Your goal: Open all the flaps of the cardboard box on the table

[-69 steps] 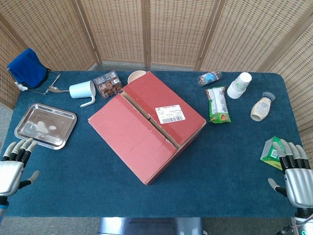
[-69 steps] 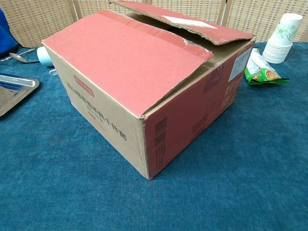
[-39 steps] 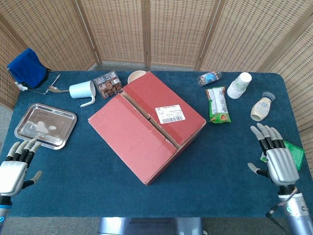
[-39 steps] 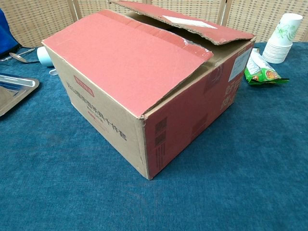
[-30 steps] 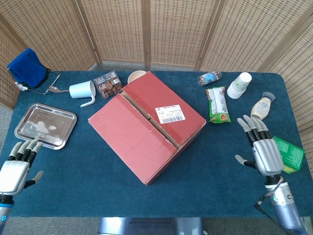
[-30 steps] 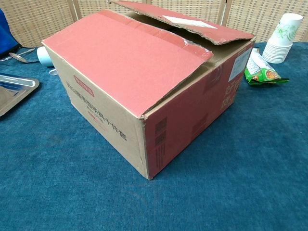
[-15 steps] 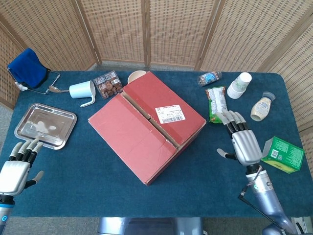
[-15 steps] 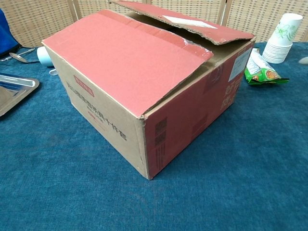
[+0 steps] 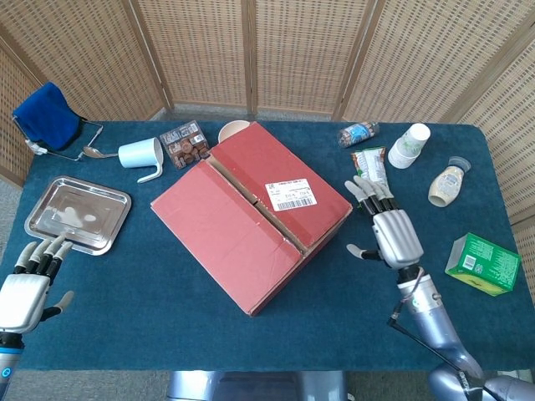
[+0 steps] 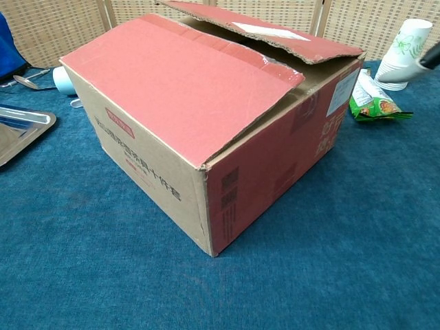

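Note:
The red cardboard box sits turned at an angle in the middle of the table, its two top flaps folded down. In the chest view the far flap with the white label stands slightly raised above the near flap. My right hand hovers just right of the box, fingers spread and pointing away from me, holding nothing; only a pale grey fingertip with a bit of black finger of it shows at the chest view's right edge. My left hand is at the table's front left corner, fingers apart and empty.
A steel tray lies at the left. Behind the box are a white mug, a snack pack and a bowl. To the right are a green packet, stacked paper cups, a sauce bottle and a green carton.
My right hand has travelled from the table's front right corner leftward and away from me, up to the box's right side. The left hand has barely shifted. The box flaps are unchanged.

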{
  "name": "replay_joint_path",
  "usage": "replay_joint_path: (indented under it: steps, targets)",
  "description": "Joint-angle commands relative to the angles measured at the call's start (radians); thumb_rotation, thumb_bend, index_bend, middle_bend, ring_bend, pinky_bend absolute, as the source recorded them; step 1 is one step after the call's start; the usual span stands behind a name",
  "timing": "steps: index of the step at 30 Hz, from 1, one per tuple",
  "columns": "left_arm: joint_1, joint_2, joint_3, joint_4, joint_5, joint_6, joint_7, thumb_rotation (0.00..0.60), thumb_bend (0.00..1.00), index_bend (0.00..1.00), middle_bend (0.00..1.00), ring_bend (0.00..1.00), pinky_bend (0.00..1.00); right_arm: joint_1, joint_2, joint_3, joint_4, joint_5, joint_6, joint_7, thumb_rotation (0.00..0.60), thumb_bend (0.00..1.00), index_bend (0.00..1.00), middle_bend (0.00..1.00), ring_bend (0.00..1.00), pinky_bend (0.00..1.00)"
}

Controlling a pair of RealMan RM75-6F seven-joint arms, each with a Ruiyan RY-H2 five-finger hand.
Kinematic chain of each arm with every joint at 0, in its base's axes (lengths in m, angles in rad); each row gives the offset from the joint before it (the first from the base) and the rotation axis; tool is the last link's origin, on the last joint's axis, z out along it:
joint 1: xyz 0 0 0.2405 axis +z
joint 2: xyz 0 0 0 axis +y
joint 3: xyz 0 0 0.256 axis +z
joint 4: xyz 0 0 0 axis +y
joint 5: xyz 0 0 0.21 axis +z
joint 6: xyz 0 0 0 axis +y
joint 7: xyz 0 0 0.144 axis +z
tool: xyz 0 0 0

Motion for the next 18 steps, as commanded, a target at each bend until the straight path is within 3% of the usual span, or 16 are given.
replay_joint_path:
  steps: [1,11,18]
  targets:
    - [0.001,0.002,-0.002,-0.001,-0.001,0.004,-0.002,0.600,0.03,0.00,0.00,0.00,0.00,0.018,-0.034,0.008,0.025,0.000,0.012,0.000,0.600,0.00,0.00,0.00,0.00,0.04]
    - [0.001,0.007,-0.007,0.001,-0.013,0.002,-0.018,0.600,0.03,0.00,0.00,0.00,0.00,0.056,-0.120,0.020,0.109,-0.006,0.042,0.023,0.600,0.00,0.00,0.00,0.00,0.04]
    - [0.001,0.007,-0.006,0.002,-0.011,0.003,-0.019,0.600,0.03,0.00,0.00,0.00,0.00,0.063,-0.130,0.019,0.102,-0.003,0.052,0.026,0.600,0.00,0.00,0.00,0.00,0.04]
